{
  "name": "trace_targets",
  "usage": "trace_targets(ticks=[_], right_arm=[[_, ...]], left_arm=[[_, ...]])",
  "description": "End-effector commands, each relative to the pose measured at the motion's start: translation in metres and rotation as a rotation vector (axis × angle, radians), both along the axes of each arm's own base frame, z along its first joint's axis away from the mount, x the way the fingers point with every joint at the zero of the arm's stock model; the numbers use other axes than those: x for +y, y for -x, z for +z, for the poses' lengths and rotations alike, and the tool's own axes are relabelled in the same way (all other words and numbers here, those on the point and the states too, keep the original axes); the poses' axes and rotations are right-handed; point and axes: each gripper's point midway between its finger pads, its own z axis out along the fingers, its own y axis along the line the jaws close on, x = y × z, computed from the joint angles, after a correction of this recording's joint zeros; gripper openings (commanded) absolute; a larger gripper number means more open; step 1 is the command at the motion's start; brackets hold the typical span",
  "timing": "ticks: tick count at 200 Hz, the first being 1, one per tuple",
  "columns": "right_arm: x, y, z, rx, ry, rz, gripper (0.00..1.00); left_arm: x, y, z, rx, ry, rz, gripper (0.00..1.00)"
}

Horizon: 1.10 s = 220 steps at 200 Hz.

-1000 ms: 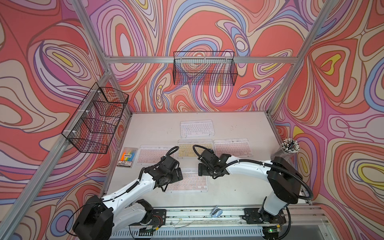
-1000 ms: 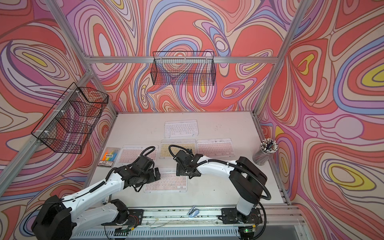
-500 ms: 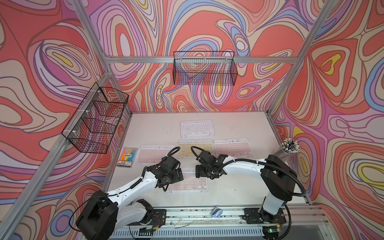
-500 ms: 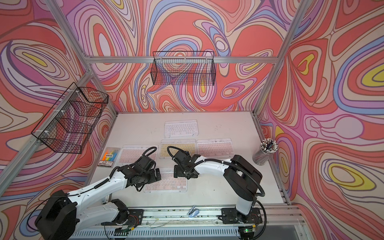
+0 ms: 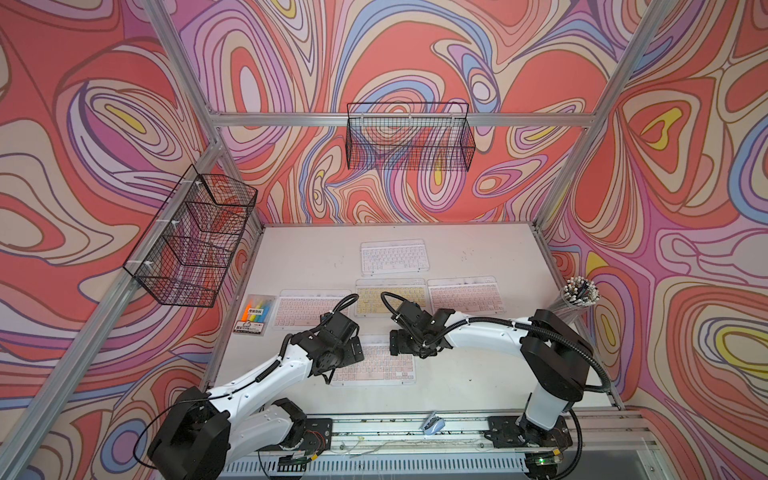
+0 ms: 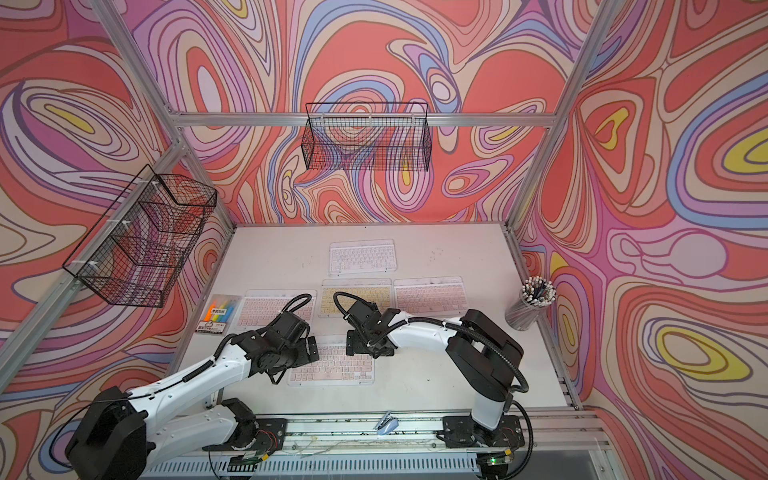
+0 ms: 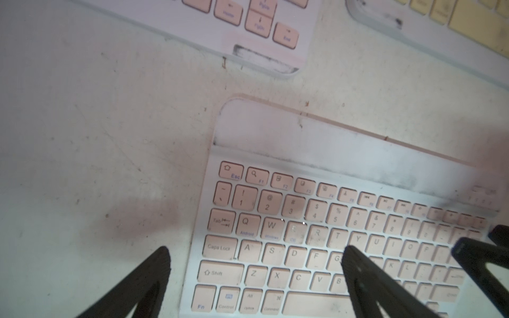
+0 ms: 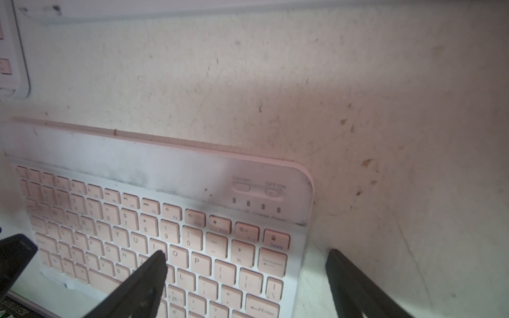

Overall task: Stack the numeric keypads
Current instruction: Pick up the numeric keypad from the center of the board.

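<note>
The nearest pink numeric keypad lies flat at the table's front middle. My left gripper stands open astride its left end: one finger is over bare table and the other over the keys. At the opposite end my right gripper is open in the same way, with one finger beyond the edge. Neither grips it. Farther back lie a pink keypad, a yellow one, another pink one and a white one.
A clear packet of highlighters lies at the left edge. A cup of pens stands at the right edge. Wire baskets hang on the back wall and the left wall. A small blue object sits on the front rail.
My right gripper has moved left and nearer, down over the right end of the nearest pink keypad. The left gripper has barely shifted. No keypad has moved.
</note>
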Motion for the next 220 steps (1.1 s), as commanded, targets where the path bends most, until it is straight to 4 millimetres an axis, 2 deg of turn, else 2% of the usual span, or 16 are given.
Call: trace_targets(ticks=[1,54,95,99,117,184,220], right_arm=[[-0.002,0.009,-0.011,0.037,0.006,0.002,0.93],[-0.001,0.016,-0.013,0.069,-0.008,0.011,0.92],[-0.006,0.026,-0.021,0.118,-0.009,0.004,0.91],[-0.005,0.027,-0.015,0.114,-0.027,0.002,0.91],[-0.009,0.031,-0.016,0.125,-0.034,-0.008,0.91],[-0.025,0.031,-0.013,0.125,-0.063,-0.063,0.91],[-0.029,0.023,-0.011,0.097,-0.151,-0.064,0.88]], left_arm=[[0.005,0.000,0.001,0.006,-0.029,0.014,1.00],[0.000,0.001,-0.004,0.020,-0.016,-0.001,1.00],[-0.012,0.004,-0.014,0.042,0.056,-0.004,1.00],[-0.007,0.013,-0.025,0.071,0.044,-0.003,1.00],[-0.012,0.017,-0.032,0.082,0.089,0.006,1.00],[-0.019,0.028,-0.042,0.105,0.159,0.005,0.98],[-0.008,0.033,-0.047,0.103,0.125,0.015,0.98]])
